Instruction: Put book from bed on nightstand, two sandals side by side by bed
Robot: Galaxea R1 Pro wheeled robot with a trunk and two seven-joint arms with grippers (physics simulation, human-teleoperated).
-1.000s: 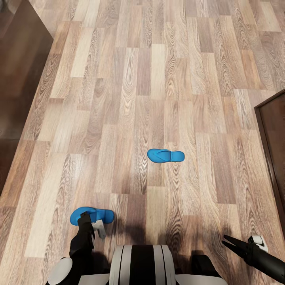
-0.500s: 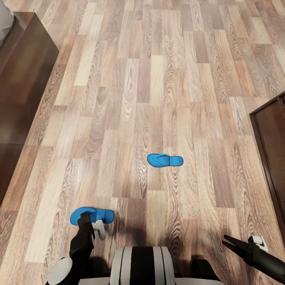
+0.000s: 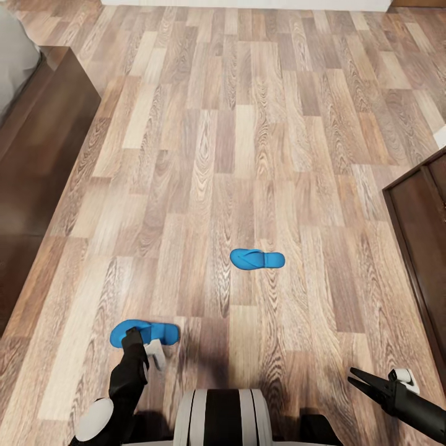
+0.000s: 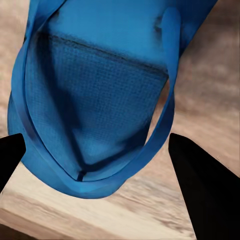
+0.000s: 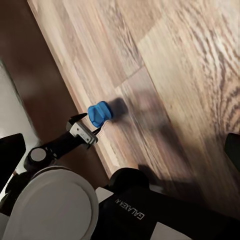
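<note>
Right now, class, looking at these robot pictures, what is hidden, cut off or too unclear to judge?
- Held sandal, head view: the left tool and arm cover part of it, so the grip itself is hidden.
- Same sandal, left wrist view: its far end is cut off by the picture edge.
- Bed: cut off at the head view's edge.
- Dark cabinet: cut off at the opposite edge.
</note>
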